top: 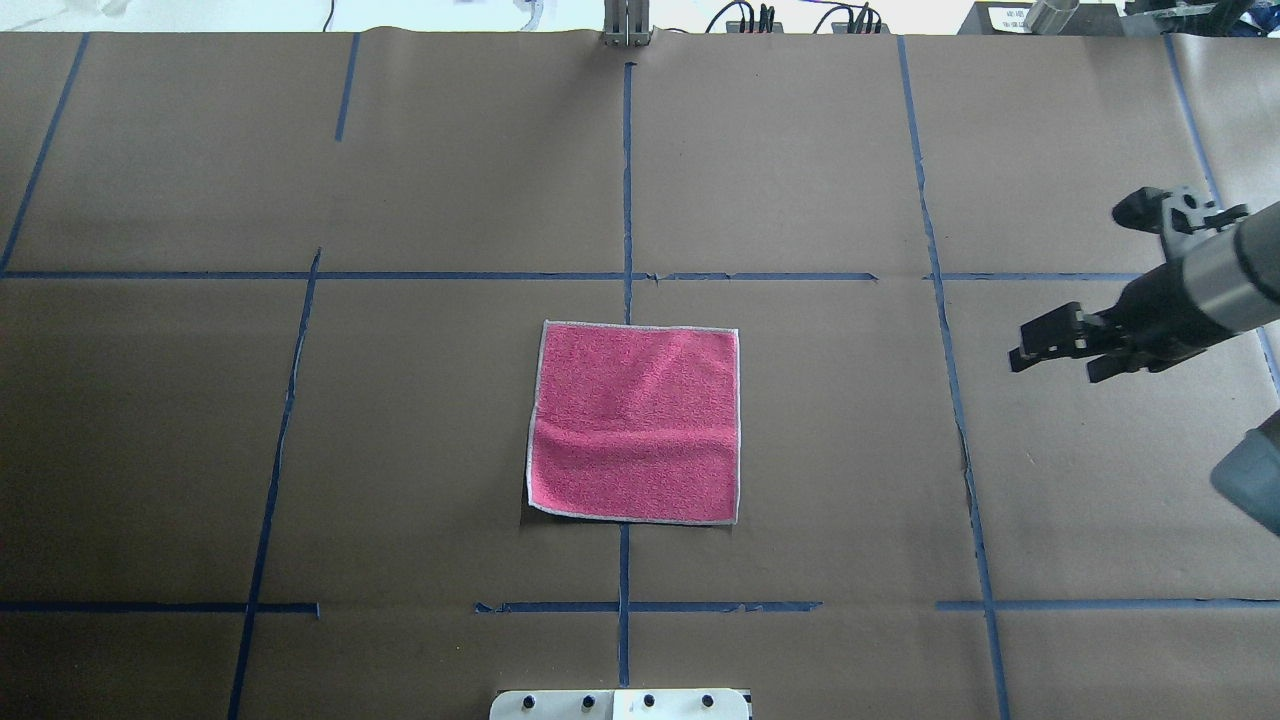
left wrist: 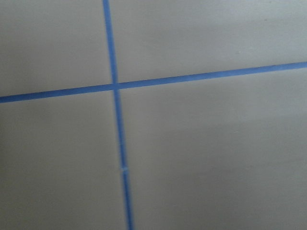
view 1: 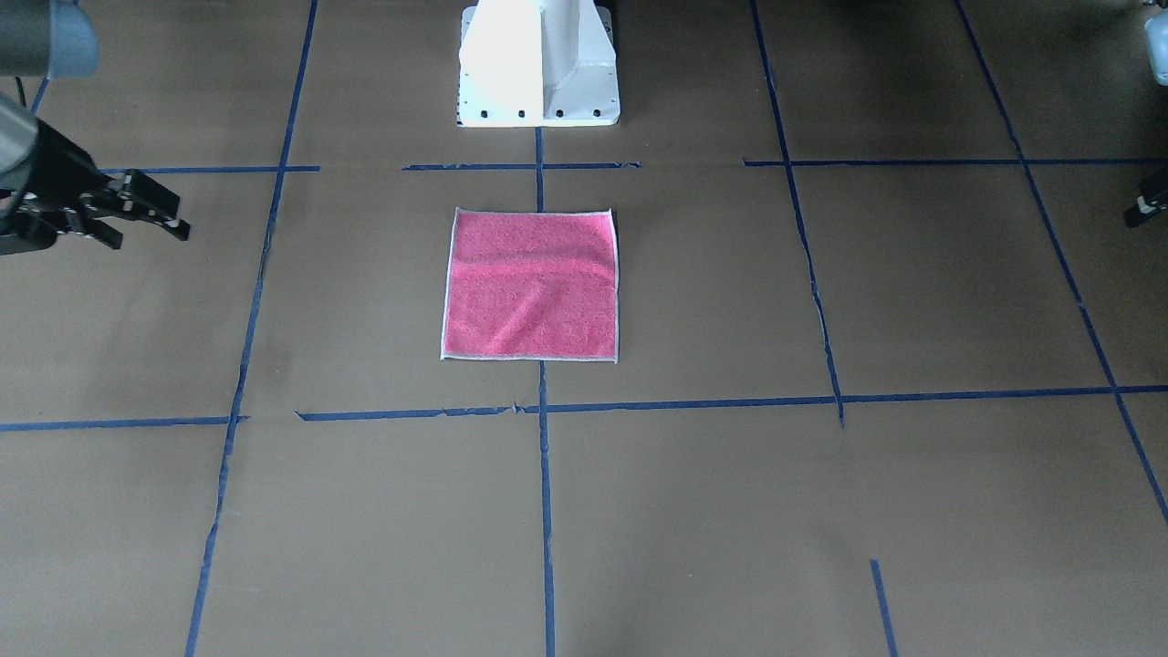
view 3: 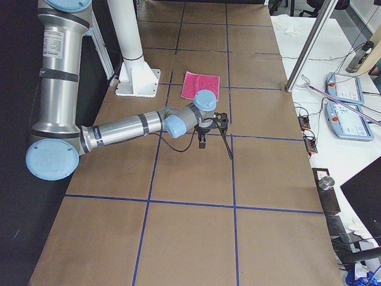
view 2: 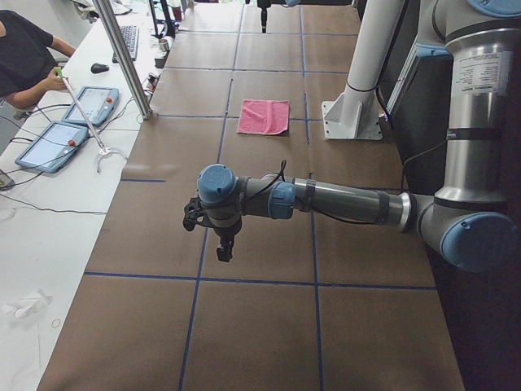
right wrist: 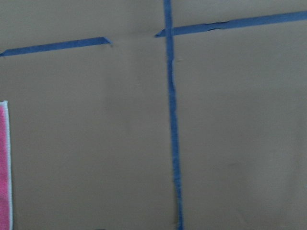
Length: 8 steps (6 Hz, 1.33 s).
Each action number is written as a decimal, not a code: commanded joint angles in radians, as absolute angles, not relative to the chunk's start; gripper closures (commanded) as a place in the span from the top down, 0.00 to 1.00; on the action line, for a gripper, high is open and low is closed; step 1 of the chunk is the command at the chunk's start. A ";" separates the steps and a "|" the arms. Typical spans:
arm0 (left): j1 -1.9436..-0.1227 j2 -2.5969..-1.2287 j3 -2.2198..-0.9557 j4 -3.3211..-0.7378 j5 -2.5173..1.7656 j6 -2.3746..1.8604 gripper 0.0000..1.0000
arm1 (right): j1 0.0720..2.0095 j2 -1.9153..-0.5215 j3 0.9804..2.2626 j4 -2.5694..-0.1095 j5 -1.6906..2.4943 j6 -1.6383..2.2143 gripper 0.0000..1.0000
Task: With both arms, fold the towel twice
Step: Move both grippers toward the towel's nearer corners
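You have the towel [top: 635, 420] lying square, well ahead of the right gripper [top: 1055, 362], jaws parted, and farther from the left gripper [view 1: 1145, 208], whose jaws you cannot tell.

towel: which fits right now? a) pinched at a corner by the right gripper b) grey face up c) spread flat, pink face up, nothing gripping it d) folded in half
c: the towel lies spread out flat, pink face up, and the right gripper hangs off to its side, apart from it.
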State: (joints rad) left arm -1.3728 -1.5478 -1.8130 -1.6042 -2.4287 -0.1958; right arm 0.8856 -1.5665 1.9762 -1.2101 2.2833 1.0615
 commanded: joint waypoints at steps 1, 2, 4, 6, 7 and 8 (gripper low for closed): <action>-1.178 -1.580 -1.888 -1.766 -2.424 -0.591 1.00 | 0.684 -1.482 2.025 -1.209 2.136 1.321 1.00; -1.051 -1.644 -1.941 -1.776 -2.410 -0.878 1.00 | 0.541 -1.420 2.023 -1.221 1.974 1.479 1.00; -0.741 -1.861 -1.939 -1.767 -2.176 -1.311 1.00 | 0.355 -1.260 2.014 -1.390 1.766 1.671 1.00; -0.571 -1.986 -1.896 -1.758 -2.020 -1.484 1.00 | 0.264 -1.162 1.935 -1.482 1.625 1.815 0.97; -0.565 -1.979 -1.905 -1.756 -2.019 -1.500 1.00 | 0.264 -1.143 1.899 -1.480 1.600 1.853 0.90; -0.560 -1.985 -1.905 -1.756 -2.017 -1.505 1.00 | 0.262 -1.132 1.855 -1.471 1.585 1.855 0.85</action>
State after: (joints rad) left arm -0.5687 -1.9781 -1.9046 -1.7572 -2.0225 -1.4922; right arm 0.2666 -1.1469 1.8968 -1.4757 1.6060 1.8389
